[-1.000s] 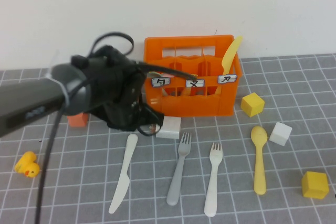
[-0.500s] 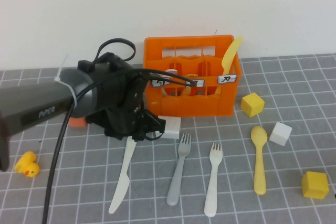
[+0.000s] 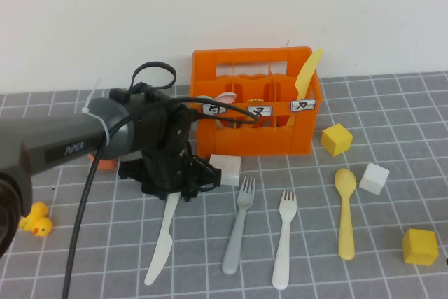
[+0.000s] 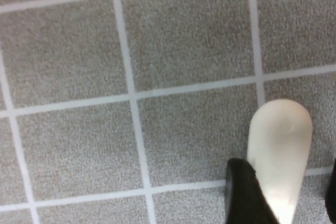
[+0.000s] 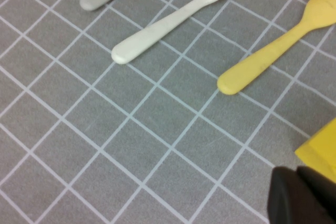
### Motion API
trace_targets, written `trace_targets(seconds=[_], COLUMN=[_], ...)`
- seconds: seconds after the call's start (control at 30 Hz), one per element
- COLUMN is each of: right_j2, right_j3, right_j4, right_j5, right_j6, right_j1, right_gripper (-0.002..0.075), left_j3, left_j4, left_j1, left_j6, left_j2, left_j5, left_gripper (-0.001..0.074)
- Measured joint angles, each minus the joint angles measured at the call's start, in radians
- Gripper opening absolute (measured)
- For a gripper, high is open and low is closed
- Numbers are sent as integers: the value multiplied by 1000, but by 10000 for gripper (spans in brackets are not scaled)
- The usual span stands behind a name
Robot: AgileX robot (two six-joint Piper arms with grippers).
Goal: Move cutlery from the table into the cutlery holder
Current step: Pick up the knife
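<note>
The white knife (image 3: pixel 161 243) lies on the table (image 3: pixel 392 103) left of the grey fork (image 3: pixel 238 225), the white fork (image 3: pixel 283 239) and the yellow spoon (image 3: pixel 345 211). My left gripper (image 3: pixel 173 192) is down over the knife's far end. In the left wrist view it (image 4: pixel 286 198) is open, with the rounded knife end (image 4: pixel 281 140) between its black fingers (image 4: pixel 244 192). The orange cutlery holder (image 3: pixel 255 134) stands behind, with a yellow piece (image 3: pixel 308 71) leaning in its right compartment. My right gripper (image 5: pixel 304 198) is shut and empty above the tiles, near the spoon (image 5: pixel 273 51) and the white fork (image 5: pixel 173 22).
A white block (image 3: pixel 225 169) sits in front of the holder beside my left gripper. Yellow cubes (image 3: pixel 337 138) (image 3: pixel 420 246) and a white cube (image 3: pixel 374 178) lie at the right. A small orange cube (image 3: pixel 103 164) and a yellow duck (image 3: pixel 36 220) are at the left.
My left arm has moved down and toward the near side, from in front of the holder's left end to the white knife's far end. The cutlery has not moved.
</note>
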Motion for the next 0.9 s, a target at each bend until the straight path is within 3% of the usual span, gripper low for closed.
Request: trace_targets(seconds=[0.57, 0.9], right_j2=[0, 0], right_j3=[0, 0], right_j4=[2, 2], right_j5=[0, 0], right_j6=[-2, -2], right_j1=[0, 0], right_gripper=[-3, -3], left_j3=[0, 0], left_j4=[-38, -64], left_j1=[0, 0], left_j6=[144, 144], left_j2=[0, 13], left_j5=[51, -38], left_gripper=[319, 319])
